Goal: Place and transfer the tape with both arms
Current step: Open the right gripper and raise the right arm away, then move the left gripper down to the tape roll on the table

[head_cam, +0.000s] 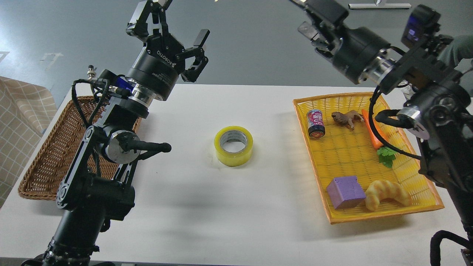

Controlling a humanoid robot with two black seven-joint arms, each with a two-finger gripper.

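The tape (233,146), a yellowish roll with a grey-white core, lies flat on the white table (229,214) near its middle, touching nothing. My left gripper (173,26) is open and empty, raised high above the table's back left, well away from the tape. My right gripper (307,19) is raised high at the back right, above and behind the yellow tray. Its fingers look spread and hold nothing, and its tip is partly cut off by the top edge of the view.
A brown wicker basket (44,159) sits at the table's left edge. A yellow tray (312,159) at the right holds a can (316,123), a brown animal toy (345,118), a carrot (371,127), a purple cube (345,192) and a croissant toy (388,191).
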